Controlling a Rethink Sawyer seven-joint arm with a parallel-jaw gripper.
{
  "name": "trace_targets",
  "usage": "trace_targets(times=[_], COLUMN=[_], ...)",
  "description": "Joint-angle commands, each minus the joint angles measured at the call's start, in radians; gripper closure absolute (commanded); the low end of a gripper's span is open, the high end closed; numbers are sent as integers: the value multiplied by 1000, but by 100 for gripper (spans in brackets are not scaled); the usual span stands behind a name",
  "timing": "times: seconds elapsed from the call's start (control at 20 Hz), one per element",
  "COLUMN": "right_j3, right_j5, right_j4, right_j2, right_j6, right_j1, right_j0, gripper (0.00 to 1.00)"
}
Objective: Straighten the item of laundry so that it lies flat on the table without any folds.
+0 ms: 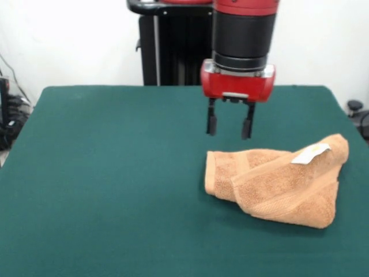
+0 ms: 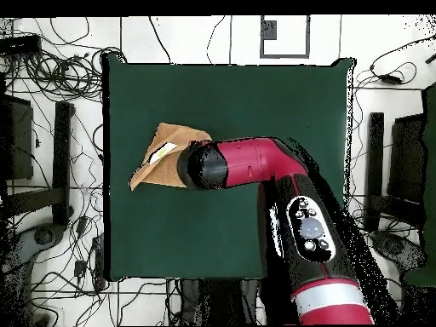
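We see the jaws parted and holding nothing, the gripper (image 1: 230, 125) hanging above the tabletop (image 1: 109, 179) with its two black fingers (image 1: 212, 123) pointing straight down, just off the towel's (image 1: 277, 180) nearer end and clear of the cloth. The towel lies bunched and folded over itself on the green surface, not flat. In the front view we read its long axis running across the picture, from a rolled end below the gripper out to a raised corner bearing the white care tag (image 1: 311, 153). A woven border band (image 1: 271, 167) runs diagonally over the top fold. From overhead the red arm (image 2: 255, 163) covers part of the towel (image 2: 166, 149), so we see only a wedge of it near one side edge of the tabletop (image 2: 255, 94); the gripper itself is hidden there.
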Motion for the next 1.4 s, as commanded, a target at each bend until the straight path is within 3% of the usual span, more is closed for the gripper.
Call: trace_targets(times=[0.05, 1.2, 1.4], right_j3=[-62, -128, -126], right_j5=[134, 111, 151], right_j4=[-61, -153, -155], right_j2=[128, 189, 193], right_j6=[-292, -265, -282], right_j1=[46, 117, 125], right_j0=[-25, -39, -44], gripper=[0, 0, 0])
